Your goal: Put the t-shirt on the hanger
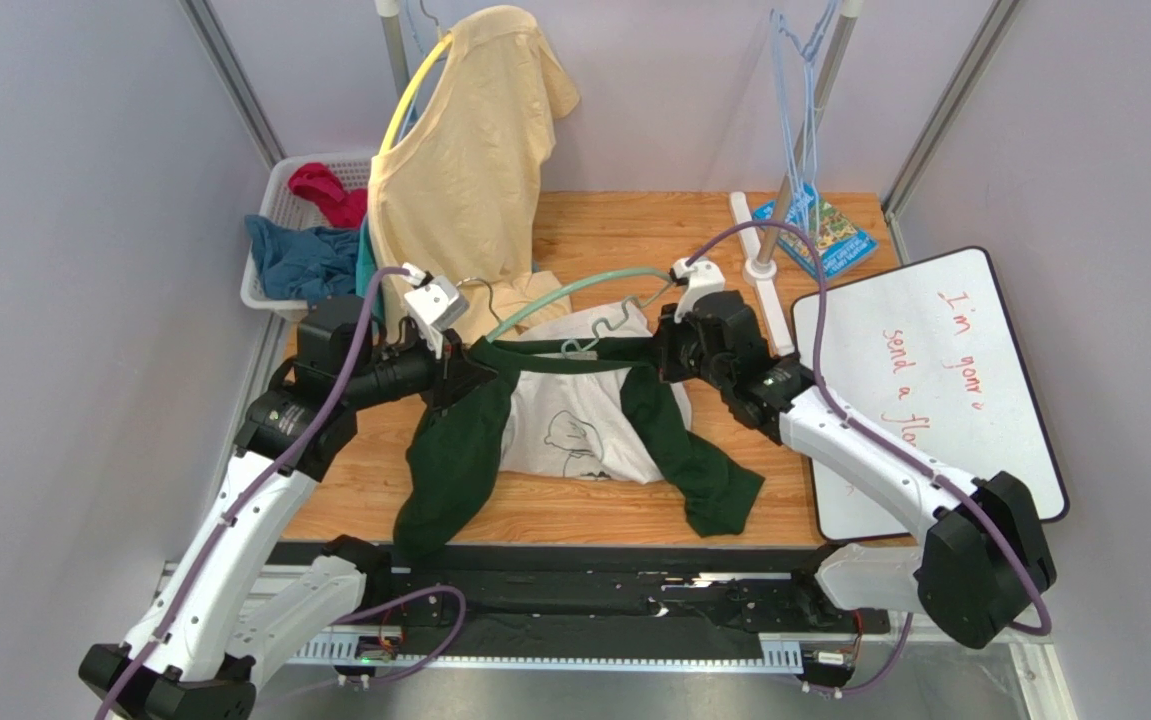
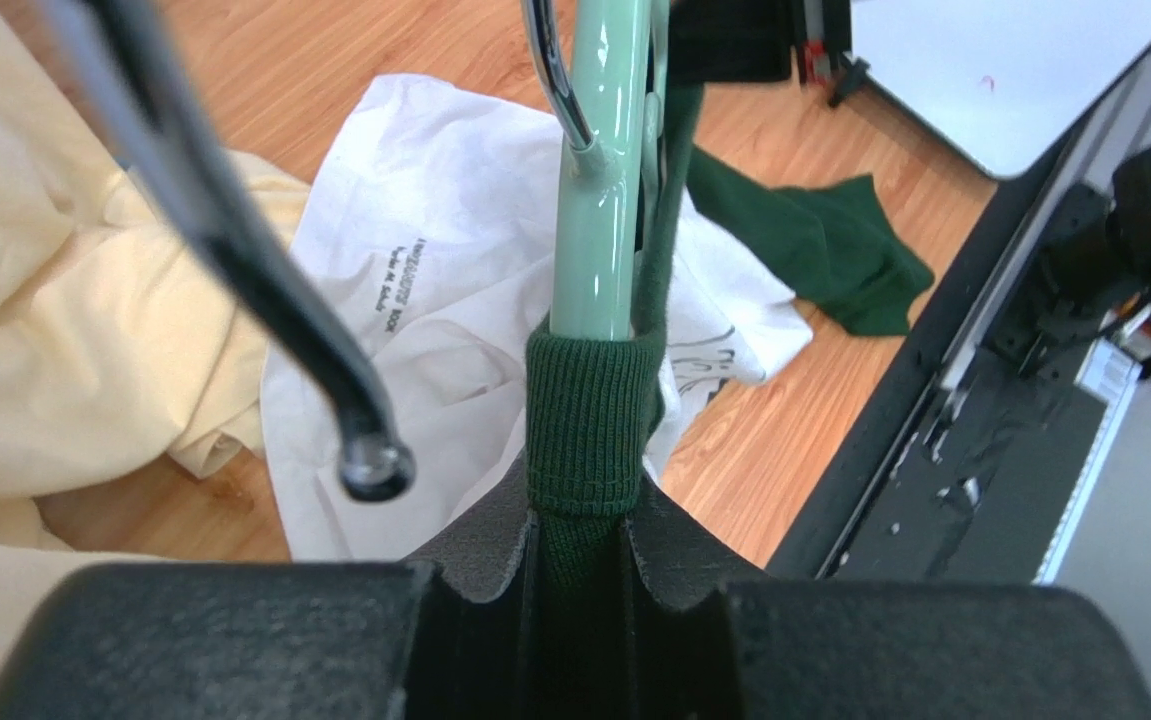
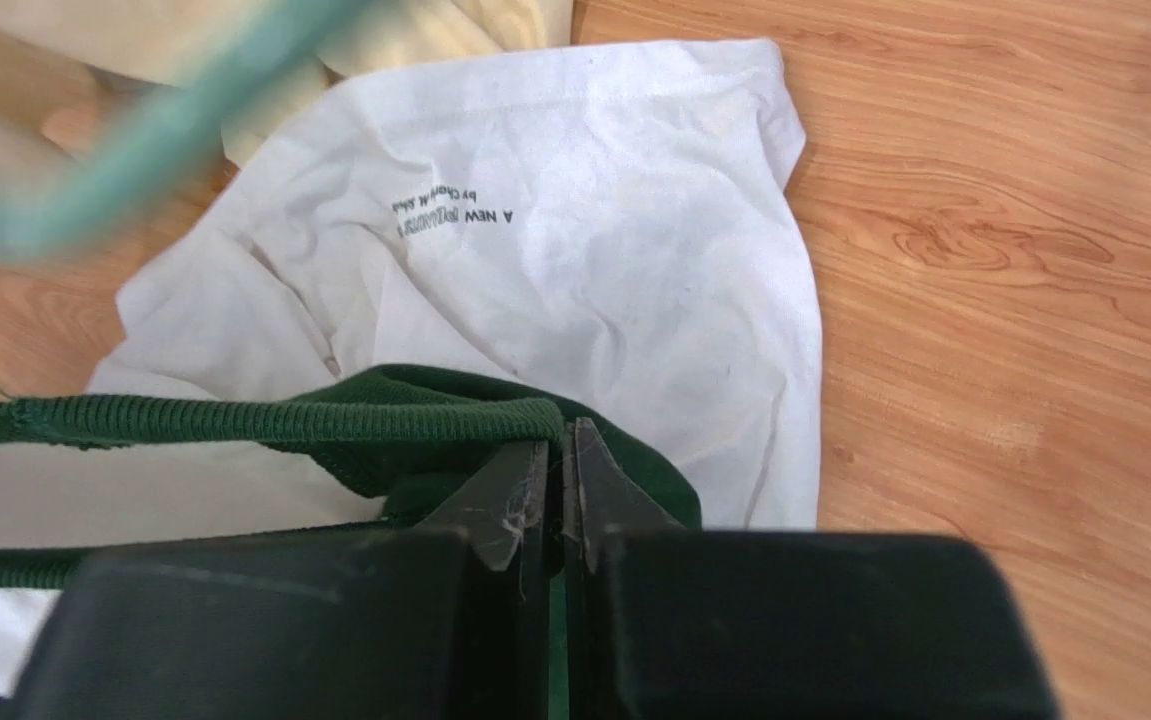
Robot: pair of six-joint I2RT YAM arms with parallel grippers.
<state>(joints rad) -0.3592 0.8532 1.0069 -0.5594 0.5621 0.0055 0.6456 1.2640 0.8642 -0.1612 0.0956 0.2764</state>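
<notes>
The t-shirt [image 1: 584, 432] lies on the wooden table, white body with dark green sleeves spread to both sides. Its dark green collar [image 1: 566, 354] is stretched taut between my two grippers. My left gripper [image 1: 461, 365] is shut on the collar's left end [image 2: 584, 405]. My right gripper [image 1: 667, 354] is shut on its right end [image 3: 386, 420]. The pale green hanger [image 1: 581, 288] arcs just above and behind the collar. In the left wrist view one hanger arm [image 2: 604, 180] runs down into the collar right at my left gripper [image 2: 584, 503]. The hanger is a blur in the right wrist view [image 3: 131, 165], up left of my right gripper [image 3: 559, 450].
A pale yellow-tan shirt [image 1: 469, 150] on a yellow hanger hangs from the rack at back left. Light blue hangers [image 1: 799, 90] hang at back right. A white basket [image 1: 269, 225] of clothes stands far left. A whiteboard [image 1: 927, 390] lies right. A dark metal hook [image 2: 236, 255] hangs close to my left wrist.
</notes>
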